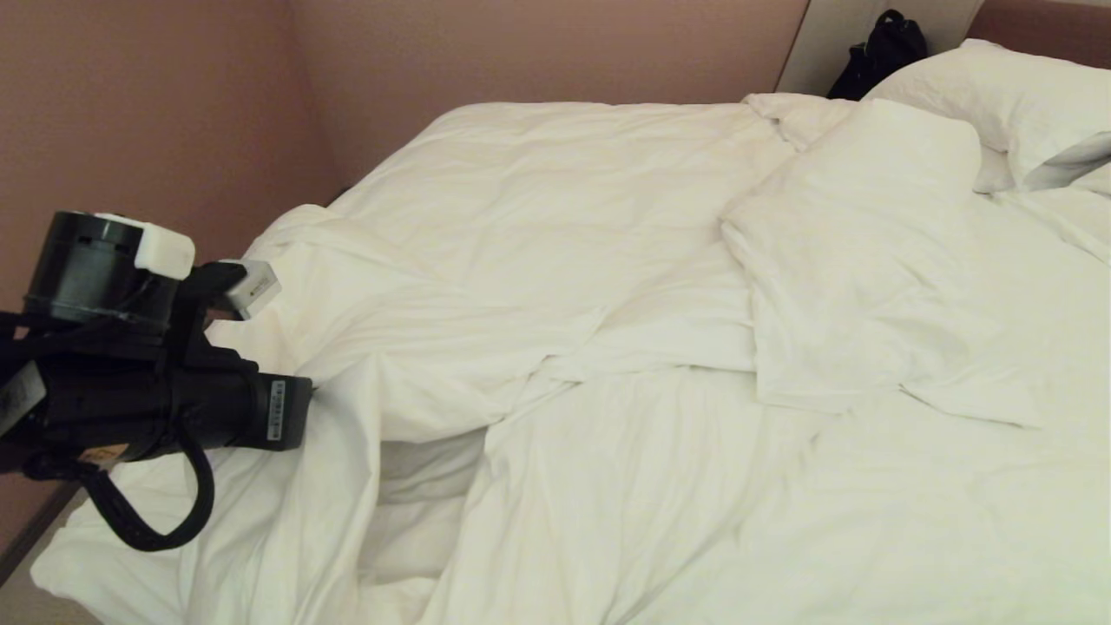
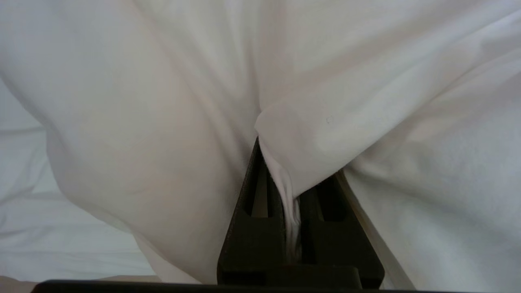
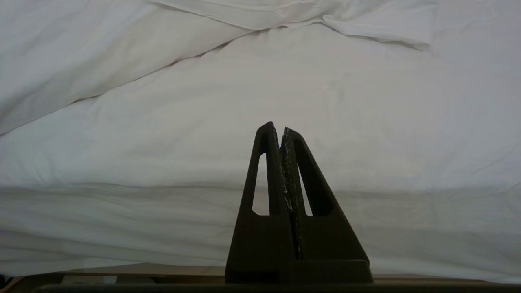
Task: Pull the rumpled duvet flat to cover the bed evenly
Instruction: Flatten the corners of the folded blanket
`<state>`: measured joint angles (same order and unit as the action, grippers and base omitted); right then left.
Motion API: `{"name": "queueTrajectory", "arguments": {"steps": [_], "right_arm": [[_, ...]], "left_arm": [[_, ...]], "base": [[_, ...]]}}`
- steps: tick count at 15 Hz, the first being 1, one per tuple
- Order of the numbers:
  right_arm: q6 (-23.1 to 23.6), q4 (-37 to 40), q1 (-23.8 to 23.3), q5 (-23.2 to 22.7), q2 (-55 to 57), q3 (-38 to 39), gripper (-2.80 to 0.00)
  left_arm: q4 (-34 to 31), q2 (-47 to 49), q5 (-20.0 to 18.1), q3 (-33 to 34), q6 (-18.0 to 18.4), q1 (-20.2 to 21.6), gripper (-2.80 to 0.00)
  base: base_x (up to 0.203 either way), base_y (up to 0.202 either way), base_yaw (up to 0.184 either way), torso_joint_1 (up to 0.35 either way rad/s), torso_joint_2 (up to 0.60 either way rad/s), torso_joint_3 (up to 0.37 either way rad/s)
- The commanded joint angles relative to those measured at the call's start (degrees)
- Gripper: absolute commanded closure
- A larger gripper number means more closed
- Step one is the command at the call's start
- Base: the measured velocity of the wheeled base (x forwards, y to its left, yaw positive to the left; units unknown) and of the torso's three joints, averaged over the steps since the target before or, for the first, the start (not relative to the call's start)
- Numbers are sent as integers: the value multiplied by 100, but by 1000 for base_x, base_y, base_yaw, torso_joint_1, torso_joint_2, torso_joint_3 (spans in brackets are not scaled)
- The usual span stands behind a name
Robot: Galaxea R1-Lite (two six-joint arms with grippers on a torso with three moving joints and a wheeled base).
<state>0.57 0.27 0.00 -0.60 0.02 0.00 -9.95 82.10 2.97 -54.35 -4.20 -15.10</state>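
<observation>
Rumpled duvet (image 1: 538, 286) on the bed (image 1: 998, 521)

The left arm (image 1: 147, 373) stands at the bed's left edge against the bunched duvet. Two pillows (image 1: 868, 252) lie at the right, a black bag (image 1: 877, 52) behind them.

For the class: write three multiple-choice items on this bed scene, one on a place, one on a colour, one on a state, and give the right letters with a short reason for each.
1. Where do the pillows lie in the head view?
A. on the right side of the bed
B. on the floor
C. under the left arm

2. What colour is the wall behind the bed?
A. bright green
B. dusty pinkish brown
C. dark blue

3. What is the left gripper doing?
A. standing wide open in the air
B. shut on a fold of the duvet
C. holding a pillow

Answers:
1 A, the plump pillows sit at the right, near the headboard end.
2 B, the wall shows pinkish brown above the white bedding.
3 B, the left wrist view shows white cloth pinched between the fingers, while the right gripper is shut on nothing.
</observation>
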Motion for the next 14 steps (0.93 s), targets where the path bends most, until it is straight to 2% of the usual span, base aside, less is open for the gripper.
{"name": "queueTrajectory", "arguments": {"steps": [1, 6, 14], "right_arm": [[4, 0, 0, -2, -2, 0, 0], [4, 0, 0, -2, -2, 0, 0], [4, 0, 0, -2, -2, 0, 0]], "left_arm": [[11, -230, 29, 265, -1, -1, 0], [19, -423, 63, 495, -116, 7, 0], [-84, -442, 61, 610, -107, 16, 0]], "base": [[0, 0, 0, 0, 0, 0], [0, 0, 0, 0, 0, 0], [0, 0, 0, 0, 0, 0]]}}
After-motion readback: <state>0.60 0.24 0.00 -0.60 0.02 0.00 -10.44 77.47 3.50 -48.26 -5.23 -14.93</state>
